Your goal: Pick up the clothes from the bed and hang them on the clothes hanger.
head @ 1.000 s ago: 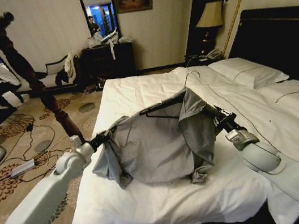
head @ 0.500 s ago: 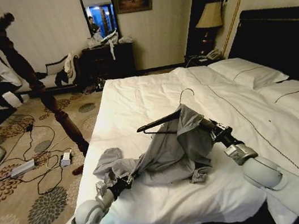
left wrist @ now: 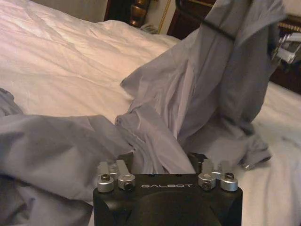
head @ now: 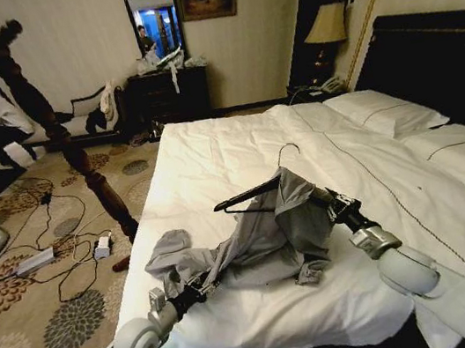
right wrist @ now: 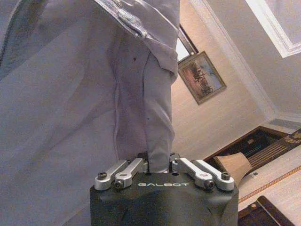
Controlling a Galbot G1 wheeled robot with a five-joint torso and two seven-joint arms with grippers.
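White bedding covers the large double bed [head: 212, 155] with its dark headboard, and a patterned carpet runs along its left edge. On the duvet, toward the foot edge, lies the light grey long-sleeved shirt of thin soft fabric [head: 257, 241], partly draped over the slim dark shoulder-shaped hanger with a wire hook [head: 249, 193]. One hanger arm pokes bare toward the bed's left edge; the other is buried under the cloth, which is raised off the duvet. The right gripper [right wrist: 160, 165] is clenched on a fold of shirt at that raised end. The left gripper [left wrist: 162, 162] sits low near the bed's foot-left corner, its fingers open around a strip of the same shirt. The garment's long axis thus runs slantwise between the two claws, from the low left one up to the right. The left claw is the nearer to the bare hanger arm, so spreading fabric onto it likely falls to that side.
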